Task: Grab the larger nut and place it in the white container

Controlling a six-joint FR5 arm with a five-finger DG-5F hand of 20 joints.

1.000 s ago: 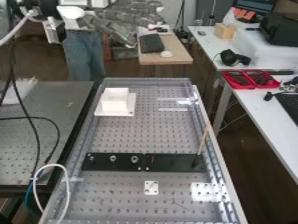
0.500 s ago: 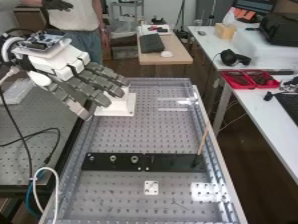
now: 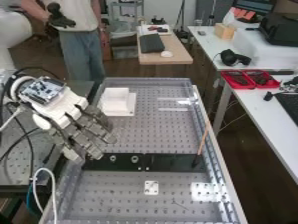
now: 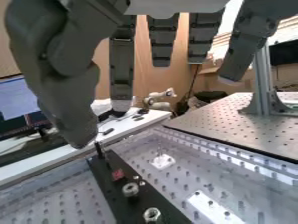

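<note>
At the near end of the desk (image 3: 113, 200), a small white plate (image 3: 151, 188) was seen lying flat. Just beyond it, the larger nut (image 3: 113, 158) was carried on the black bar (image 3: 174, 162), beside the bearing (image 3: 134, 159). Over the desk's left edge, near the bar's left end, the robot hand (image 3: 86, 131) was held with fingers extended and apart, nothing gripped. Farther off, the white container (image 3: 116, 102) was placed.

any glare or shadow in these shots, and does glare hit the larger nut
high view: white glare on the bench top toward its low right, away from the larger nut; wrist view: bright reflections on the bench top, and the hand looks dark against brighter light behind
</note>
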